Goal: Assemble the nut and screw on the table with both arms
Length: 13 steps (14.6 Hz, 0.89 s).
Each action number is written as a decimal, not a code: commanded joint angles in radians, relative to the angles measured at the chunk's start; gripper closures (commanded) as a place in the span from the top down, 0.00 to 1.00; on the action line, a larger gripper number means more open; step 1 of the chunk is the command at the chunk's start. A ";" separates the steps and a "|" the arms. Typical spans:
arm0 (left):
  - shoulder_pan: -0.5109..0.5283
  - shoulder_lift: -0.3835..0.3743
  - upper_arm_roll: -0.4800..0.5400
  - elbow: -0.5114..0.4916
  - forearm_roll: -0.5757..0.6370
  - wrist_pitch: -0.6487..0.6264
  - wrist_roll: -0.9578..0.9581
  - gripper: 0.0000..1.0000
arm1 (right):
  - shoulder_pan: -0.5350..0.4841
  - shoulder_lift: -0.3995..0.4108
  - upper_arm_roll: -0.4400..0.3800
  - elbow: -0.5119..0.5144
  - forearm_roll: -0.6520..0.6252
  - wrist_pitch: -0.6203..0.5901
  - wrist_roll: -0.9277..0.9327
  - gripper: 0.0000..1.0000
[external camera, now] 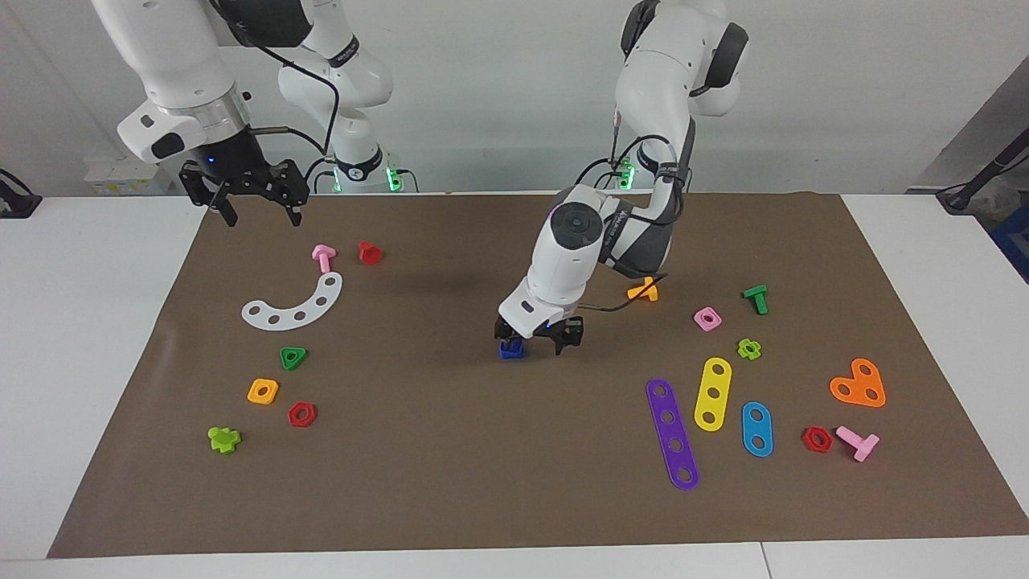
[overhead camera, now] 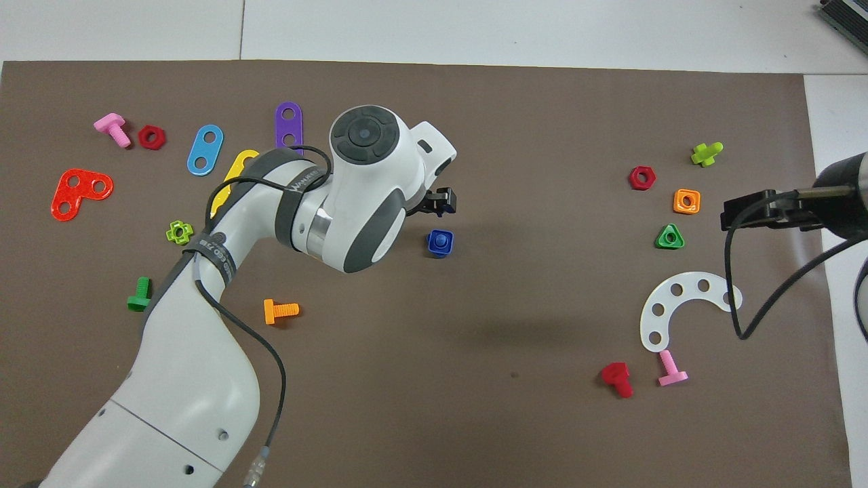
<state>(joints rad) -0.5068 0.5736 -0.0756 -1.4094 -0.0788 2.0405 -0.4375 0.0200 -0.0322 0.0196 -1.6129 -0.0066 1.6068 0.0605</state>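
Note:
The dark-blue nut (external camera: 511, 349) lies on the brown mat (external camera: 450, 482) near the middle of the table. In the overhead view the nut (overhead camera: 439, 242) shows a round blue stub in its centre hole, which looks like the screw's shaft; the triangular head is hidden. My left gripper (external camera: 537, 342) hangs low over the mat, open, with one finger near the nut. In the overhead view its fingers (overhead camera: 439, 201) stand a little apart from the nut. My right gripper (external camera: 263, 215) waits open and empty, raised over the mat's corner at the right arm's end; it also shows in the overhead view (overhead camera: 746, 211).
An orange screw (external camera: 645, 289) lies close by the left arm. A pink nut (external camera: 707, 318), coloured strips (external camera: 672, 434) and other parts lie toward the left arm's end. A white curved strip (external camera: 296, 305), green triangular nut (external camera: 293, 357) and orange nut (external camera: 263, 391) lie toward the right arm's end.

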 commanded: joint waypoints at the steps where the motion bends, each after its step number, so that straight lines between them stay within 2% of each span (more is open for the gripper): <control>1: 0.100 -0.102 -0.006 0.026 0.008 -0.091 0.002 1.00 | -0.009 -0.023 0.006 -0.025 0.028 0.013 0.001 1.00; 2: 0.146 -0.156 -0.007 0.014 0.004 -0.115 0.000 1.00 | -0.009 -0.023 0.006 -0.025 0.028 0.013 0.001 1.00; 5: 0.279 -0.268 -0.009 0.007 0.016 -0.304 0.041 1.00 | -0.008 -0.023 0.006 -0.025 0.027 0.013 -0.002 1.00; 8: 0.350 -0.352 0.008 0.000 0.069 -0.452 0.224 1.00 | -0.008 -0.023 0.006 -0.025 0.027 0.012 -0.001 1.00; 11: 0.424 -0.469 0.008 -0.086 0.111 -0.480 0.284 1.00 | -0.011 -0.023 0.006 -0.025 0.028 0.010 -0.004 1.00; 13: 0.452 -0.509 0.008 -0.120 0.111 -0.479 0.289 1.00 | -0.011 -0.023 0.006 -0.025 0.027 0.004 -0.004 1.00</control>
<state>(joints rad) -0.0791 0.1441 -0.0607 -1.4361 0.0096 1.5556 -0.1661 0.0201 -0.0322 0.0199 -1.6129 -0.0066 1.6068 0.0605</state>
